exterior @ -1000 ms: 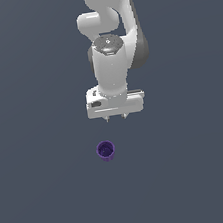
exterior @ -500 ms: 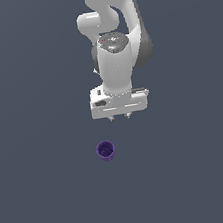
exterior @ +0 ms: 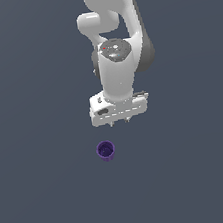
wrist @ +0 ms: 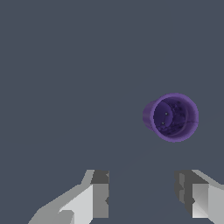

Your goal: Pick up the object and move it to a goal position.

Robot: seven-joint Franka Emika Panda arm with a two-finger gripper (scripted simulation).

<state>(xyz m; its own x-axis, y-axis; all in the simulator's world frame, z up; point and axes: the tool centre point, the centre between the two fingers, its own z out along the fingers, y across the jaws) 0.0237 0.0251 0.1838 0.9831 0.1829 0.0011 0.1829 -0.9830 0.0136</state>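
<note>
Purple cup [exterior: 106, 150] upright on plain grey floor [exterior: 45, 194], hollow top visible, nothing touching it. Gripper [exterior: 119, 123] hangs above cup, offset toward exterior view's right, clear gap between. Wrist view: fingers [wrist: 97, 192] spread apart w/ nothing between them; cup [wrist: 171, 117] beyond the tips, not btwn them.

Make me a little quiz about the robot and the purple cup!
1. True or false: the gripper is holding the purple cup.
2. Which way does the cup's opening face? A) up B) down C) sideways
3. Fill in: in the wrist view, the space between the two fingers is ____.

Key:
1. False. The cup stands apart on the gray floor.
2. A
3. Empty, so the gripper is open.
</note>
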